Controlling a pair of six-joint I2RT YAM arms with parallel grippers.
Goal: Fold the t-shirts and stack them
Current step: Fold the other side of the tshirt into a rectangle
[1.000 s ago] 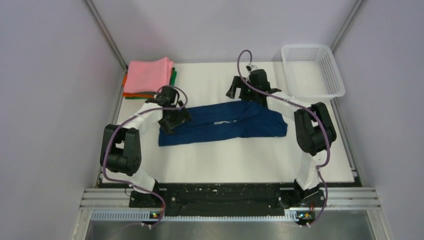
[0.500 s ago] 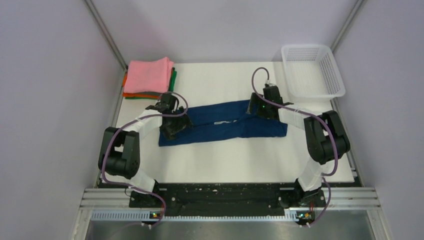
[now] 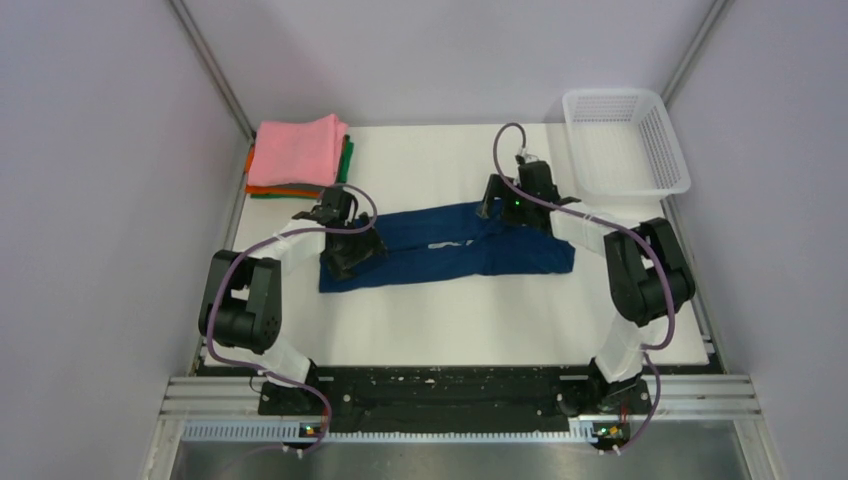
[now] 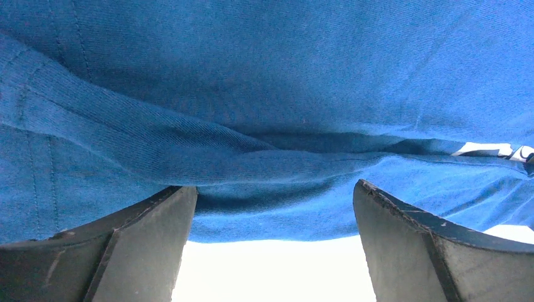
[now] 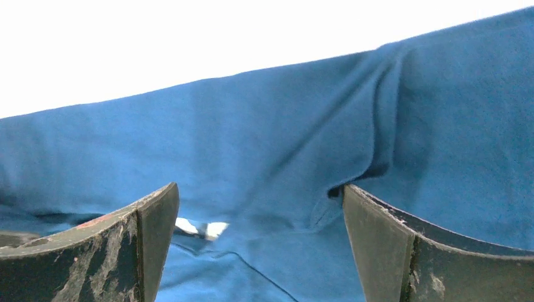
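A dark navy t-shirt (image 3: 440,250) lies folded into a long band across the middle of the white table (image 3: 450,320), its small white print (image 3: 445,243) facing up. My left gripper (image 3: 350,255) is low over the band's left end and open. In the left wrist view, its fingers straddle the shirt's near hem (image 4: 271,226), and the left gripper (image 4: 274,189) holds nothing. My right gripper (image 3: 497,208) is open at the band's far edge, right of centre. The right gripper (image 5: 259,189) stands over wrinkled blue cloth (image 5: 283,157) and a bit of white print (image 5: 201,228).
A stack of folded t-shirts sits at the back left corner: pink (image 3: 298,150) on top, green (image 3: 347,155) and orange (image 3: 275,188) edges showing below. A white mesh basket (image 3: 625,140) stands at the back right. Grey walls close in both sides.
My right gripper came forward and down from behind the shirt onto its far edge, then shifted slightly left. My left gripper settled a little lower on the left end. The shirt has barely moved.
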